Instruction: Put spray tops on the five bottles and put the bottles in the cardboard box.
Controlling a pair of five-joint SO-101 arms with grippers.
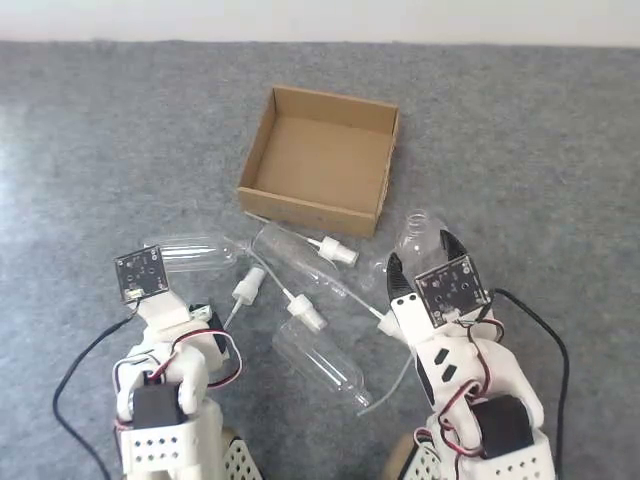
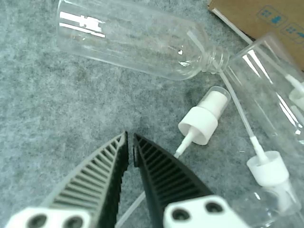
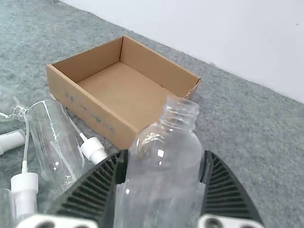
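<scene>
Grey fuzzy surface (image 1: 560, 150), perhaps carpet or felt, spread throughout; plain pale wall (image 3: 228, 33) behind far edge.

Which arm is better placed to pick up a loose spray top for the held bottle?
Left. The left gripper holds nothing and sits right beside a loose spray top; the right gripper is shut on the uncapped bottle.

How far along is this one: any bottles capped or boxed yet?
Done: nothing boxed, no bottle lies in the cardboard box. In hand: the right tool grips an open-necked bottle; the left tool is shut beside a loose spray top. Left: a lying bottle without a top and another top rest on the carpet, so capping and all boxing remain.
</scene>
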